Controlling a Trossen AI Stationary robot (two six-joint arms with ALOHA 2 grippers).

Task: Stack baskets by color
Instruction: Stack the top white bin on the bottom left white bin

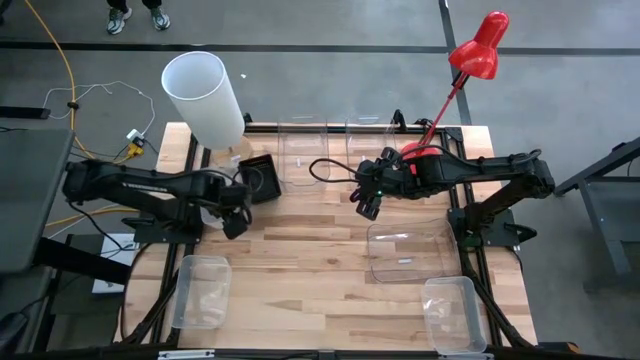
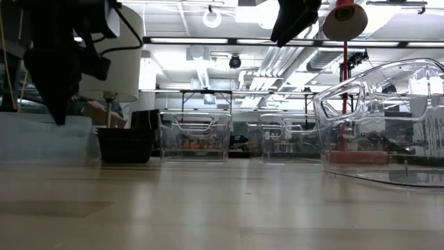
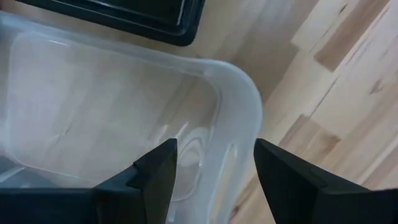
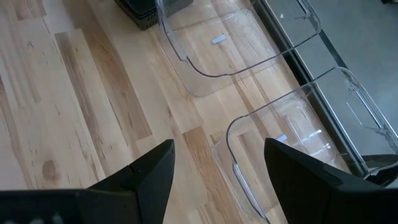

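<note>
The black basket (image 1: 259, 177) sits at the back left of the wooden table (image 1: 300, 260), beside the white cylinder (image 1: 205, 97). The left gripper (image 1: 234, 222) hangs just in front of it, fingers spread and empty, over a frosted basket (image 3: 124, 106). The right gripper (image 1: 365, 205) hovers to the black basket's right, released, above 2 clear baskets (image 4: 211, 37).

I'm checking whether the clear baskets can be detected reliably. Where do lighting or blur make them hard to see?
High view: the clear baskets nearly vanish against the table, only faint rims showing. Low view: ceiling lights backlight them, the near clear basket glints, and the foreground table is soft. Left wrist view: the frosted basket looks hazy.
</note>
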